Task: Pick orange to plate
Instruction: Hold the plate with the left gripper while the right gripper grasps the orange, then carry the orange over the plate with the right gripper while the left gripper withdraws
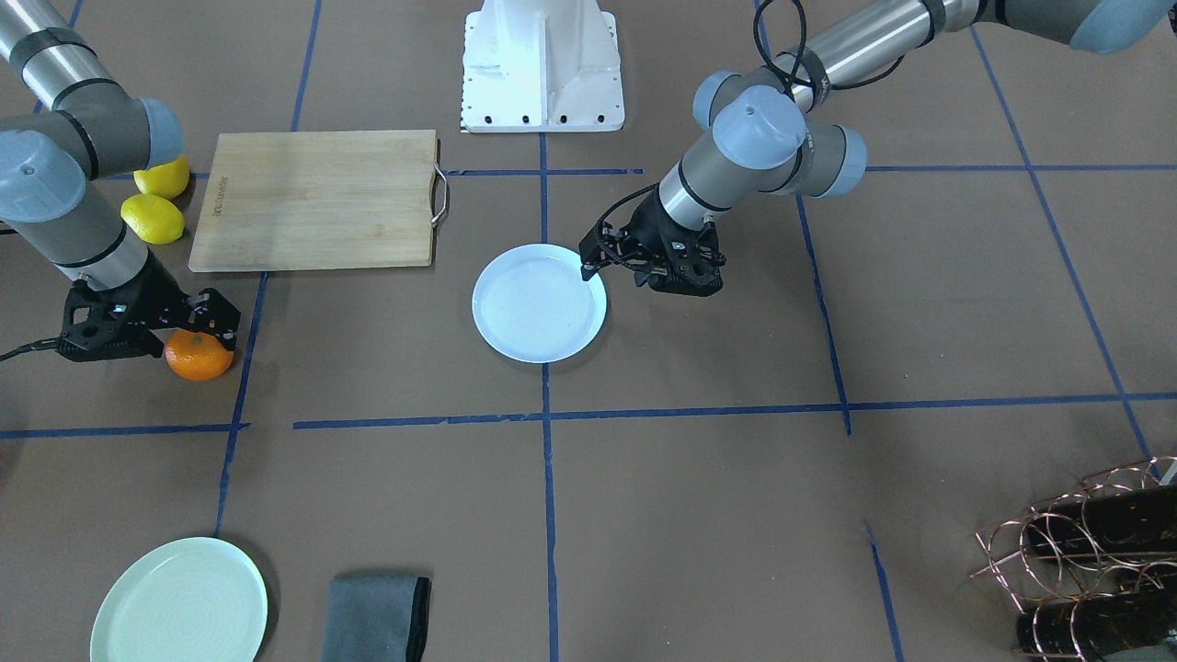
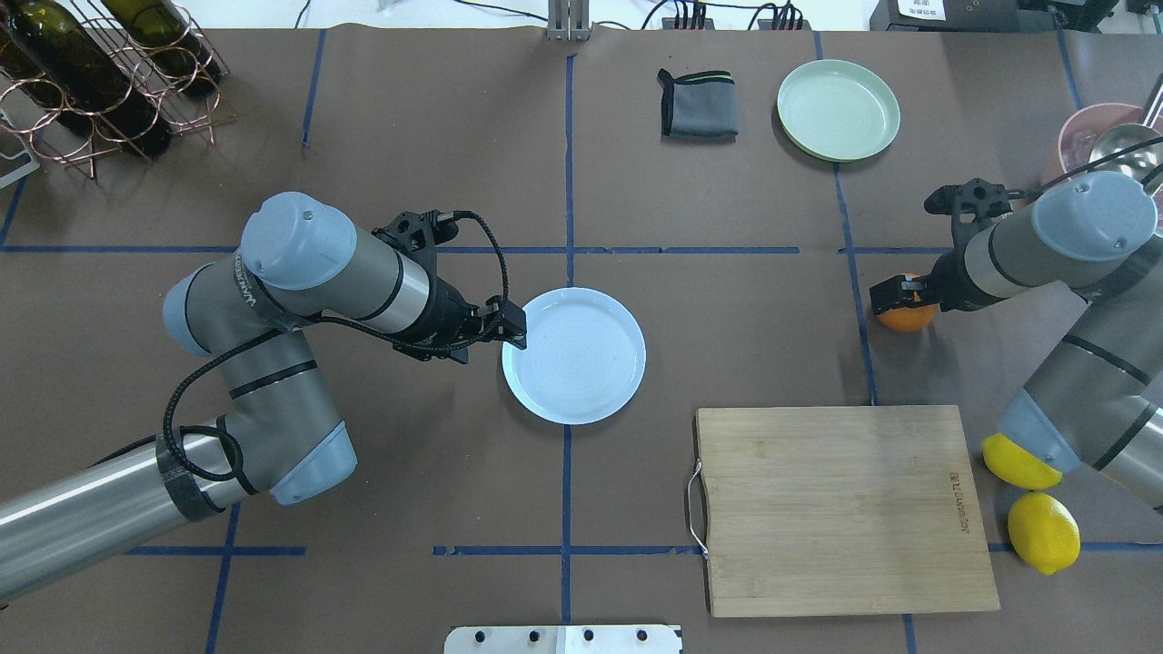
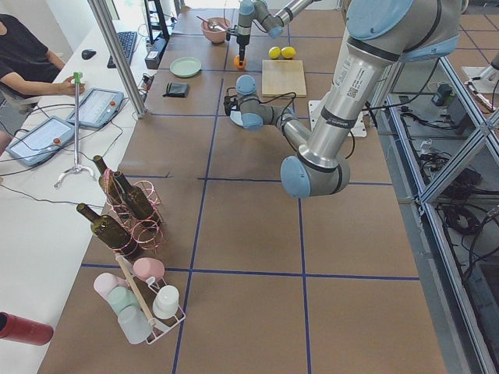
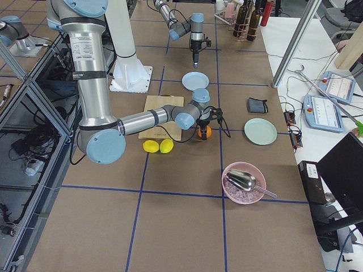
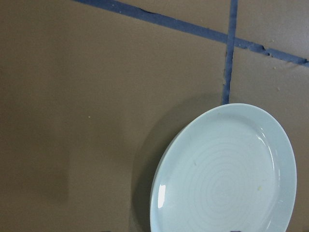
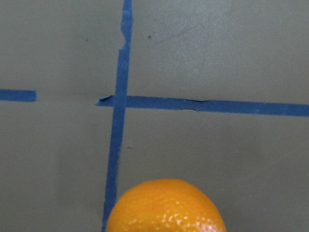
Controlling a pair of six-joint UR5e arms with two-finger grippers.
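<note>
orange rests on the brown table, on the robot's right side, well apart from the bluish plate. right gripper sits low over its top; i cannot tell whether it grips. left gripper hangs at the plate's left rim, open.

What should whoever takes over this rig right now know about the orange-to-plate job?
Right gripper: low over the orange; whether it has closed on it cannot be told.
Left gripper: at the rim of the plate, on its own arm's side; it is open.
The orange is far off to the robot's right of the plate, which holds nothing.
Done: reach to the orange.
Left: secure the grasp, lift, carry to the plate, release.
</note>
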